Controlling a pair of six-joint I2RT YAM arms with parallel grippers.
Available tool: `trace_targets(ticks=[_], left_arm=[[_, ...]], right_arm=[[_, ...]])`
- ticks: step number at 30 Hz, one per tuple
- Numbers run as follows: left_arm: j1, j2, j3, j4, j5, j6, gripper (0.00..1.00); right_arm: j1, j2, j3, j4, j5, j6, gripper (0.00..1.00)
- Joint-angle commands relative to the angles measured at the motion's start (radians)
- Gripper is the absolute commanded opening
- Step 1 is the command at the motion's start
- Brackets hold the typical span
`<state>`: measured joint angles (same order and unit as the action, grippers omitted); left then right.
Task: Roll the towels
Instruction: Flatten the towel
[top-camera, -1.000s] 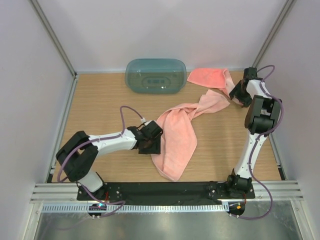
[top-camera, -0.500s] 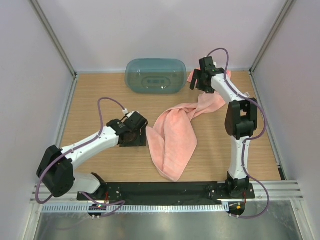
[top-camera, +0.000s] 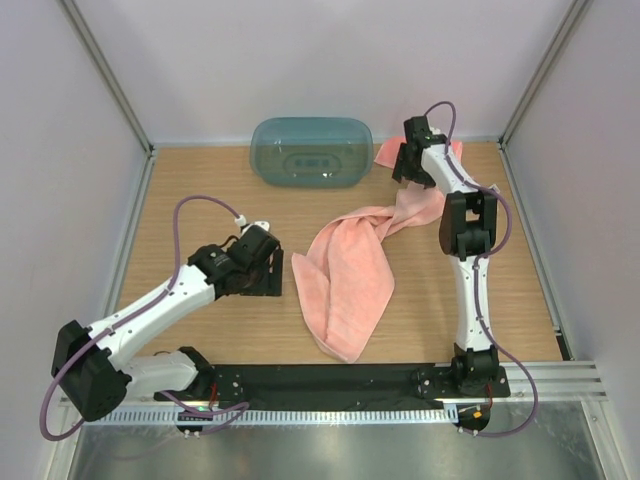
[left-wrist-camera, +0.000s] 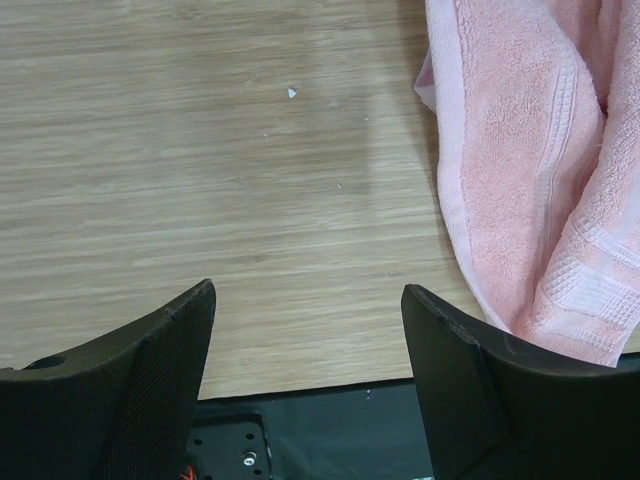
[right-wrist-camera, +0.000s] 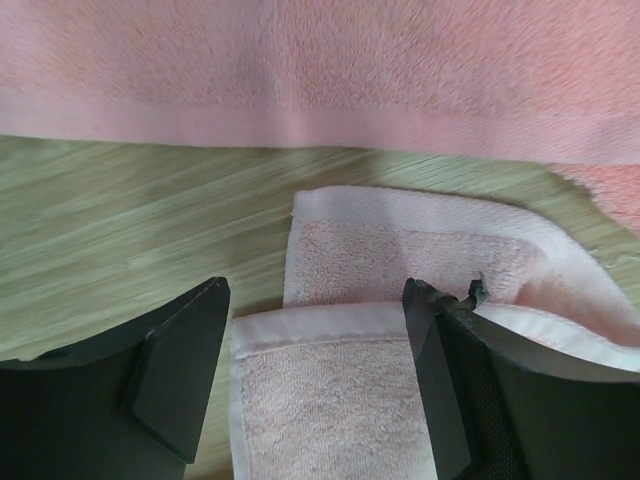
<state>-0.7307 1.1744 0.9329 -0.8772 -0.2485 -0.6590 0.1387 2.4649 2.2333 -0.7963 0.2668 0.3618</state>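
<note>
Wood-grain table (top-camera: 200, 190) boxed in by pale walls, from above: a teal tub (top-camera: 311, 152) at the back, a long towel (top-camera: 350, 285) sprawled unrolled down the middle, a far towel (top-camera: 383, 152) bunched at the back edge just right of the tub. Over bare wood just left of the long towel, the left gripper (top-camera: 262, 275), touching nothing. Reaching out to the back end of the long towel, the right gripper (top-camera: 405, 165), hovering at its edge, likely there to pull the cloth flat before any rolling. From the left wrist: fingers (left-wrist-camera: 140, 370) spread wide, only wood between them; long towel (left-wrist-camera: 520, 180) off to the right, its hemmed edge clear of the jaws, probably lined up for a grab at that edge. From the right wrist: fingers (right-wrist-camera: 170, 370) spread as well, straddling a folded end of towel (right-wrist-camera: 400, 260) without pinching it; more pink hem (right-wrist-camera: 300, 70) across the top, beyond a strip of wood. Hard to assign the top piece to one cloth or the other here. Neither of the towels rolled yet; task barely begun, by the look of it.
</note>
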Motion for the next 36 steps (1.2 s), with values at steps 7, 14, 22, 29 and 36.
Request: trace_targets(ticks=[7,14,22,29,36], left_arm=[[0.002,-0.016,-0.014,0.006,-0.006,0.03,0.76],[0.001,-0.019,-0.017,0.011,-0.012,0.032,0.76],[0.002,-0.036,-0.02,0.009,-0.025,0.024,0.76],[0.001,-0.045,-0.022,0.011,-0.032,0.022,0.77],[0.002,-0.041,-0.022,0.009,-0.041,0.022,0.77]], right_arm=[[0.013,0.046,0.065,-0.023,0.045,-0.021,0.51],[0.012,0.026,-0.001,0.003,0.042,-0.018,0.01],[-0.008,-0.05,-0.014,0.02,-0.023,0.014,0.35],[-0.044,-0.021,-0.02,0.023,-0.049,0.014,0.67],[-0.053,0.025,-0.076,0.046,-0.055,0.023,0.31]])
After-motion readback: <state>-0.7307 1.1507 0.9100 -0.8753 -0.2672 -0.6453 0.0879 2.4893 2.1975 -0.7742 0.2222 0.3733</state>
